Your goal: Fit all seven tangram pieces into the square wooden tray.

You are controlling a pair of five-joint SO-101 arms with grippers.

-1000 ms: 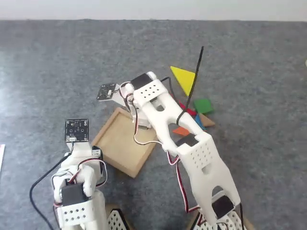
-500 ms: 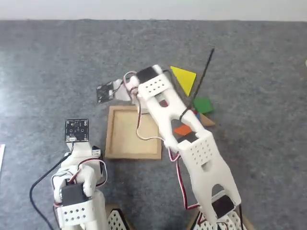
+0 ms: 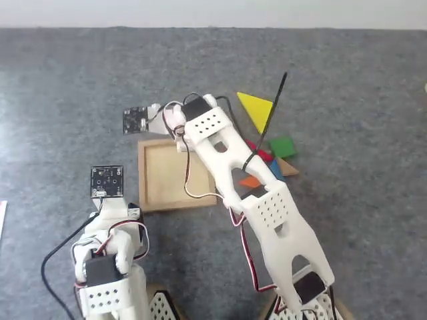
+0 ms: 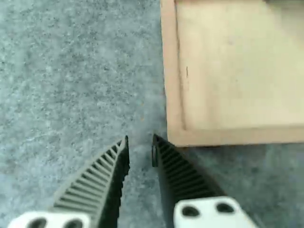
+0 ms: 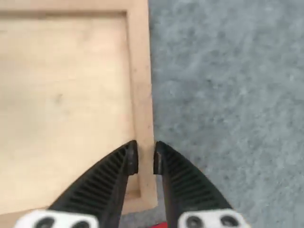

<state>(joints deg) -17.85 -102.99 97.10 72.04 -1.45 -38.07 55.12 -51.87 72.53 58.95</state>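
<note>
Tray (image 3: pixel 167 180), bare-floored, rim tight in right end effector (image 5: pixel 145 156); left end effector (image 4: pixel 140 149) slightly apart.

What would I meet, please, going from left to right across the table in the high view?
left arm → wooden tray → yellow triangle → green square

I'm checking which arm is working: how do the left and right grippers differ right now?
The right gripper clamps the rim of the wooden tray; the left gripper holds nothing. The right gripper sits over the tray's edge; the left gripper hangs over the grey mat beside a tray corner. Both have ribbed fingers.
</note>
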